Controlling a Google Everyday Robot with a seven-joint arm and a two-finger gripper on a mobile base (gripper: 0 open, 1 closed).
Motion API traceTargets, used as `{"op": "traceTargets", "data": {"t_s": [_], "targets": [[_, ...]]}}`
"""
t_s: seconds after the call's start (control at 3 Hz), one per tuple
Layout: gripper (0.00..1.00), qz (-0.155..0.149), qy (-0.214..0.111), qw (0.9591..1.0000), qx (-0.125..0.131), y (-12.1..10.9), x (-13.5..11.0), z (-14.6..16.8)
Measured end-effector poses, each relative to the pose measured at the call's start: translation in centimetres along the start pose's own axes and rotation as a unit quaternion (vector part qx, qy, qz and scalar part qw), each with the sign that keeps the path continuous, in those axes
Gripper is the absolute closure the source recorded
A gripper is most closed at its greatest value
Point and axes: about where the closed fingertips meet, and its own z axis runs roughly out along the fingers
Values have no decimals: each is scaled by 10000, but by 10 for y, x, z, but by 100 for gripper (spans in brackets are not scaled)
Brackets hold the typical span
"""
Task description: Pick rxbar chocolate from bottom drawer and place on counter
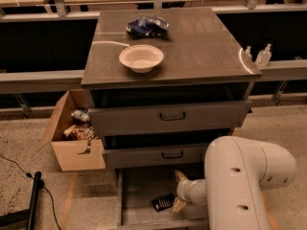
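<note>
- Arm casing (244,186), white and rounded, fills the lower right corner, is cut off by the bottom edge, and covers the right part of the bottom drawer (139,193).
- The bottom drawer is pulled out; its front edge runs along the lower border of the view and only partly shows.
- The gripper (177,191) reaches into this drawer from the right, low over its floor. Its two tan fingers (181,177) are spread apart, one up and one down, and grasp nothing.
- The rxbar chocolate (163,202) lies flat on the drawer floor, just beside the lower finger. Whether the two touch cannot be told.
- The wrapper is dark with pale print, and none of the print can be read.
- The counter (206,47) carries a white bowl (141,58) and, behind it, a blue shiny bag (146,26) whose lettering is illegible.
- Two upper drawers (201,116) with black handles stand slightly open, and their insides are dark.
- A cardboard box (72,152) sits on the floor to the left of the cabinet. It holds crumpled packets that are hard to make out.
- Two small bottles (263,56) stand on the ledge to the right of the counter, their labels too small to read.
</note>
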Motion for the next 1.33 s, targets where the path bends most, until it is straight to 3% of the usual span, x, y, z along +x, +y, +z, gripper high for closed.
{"op": "traceTargets", "data": {"t_s": [0.33, 0.67, 1.0, 1.33], "targets": [[0, -29, -269, 9995, -164, 14, 0, 20], [0, -452, -577, 9967, -359, 30, -16, 41], [0, -320, -824, 9949, -476, 20, -21, 54], [0, -565, -928, 9929, -491, 1, -15, 67]]}}
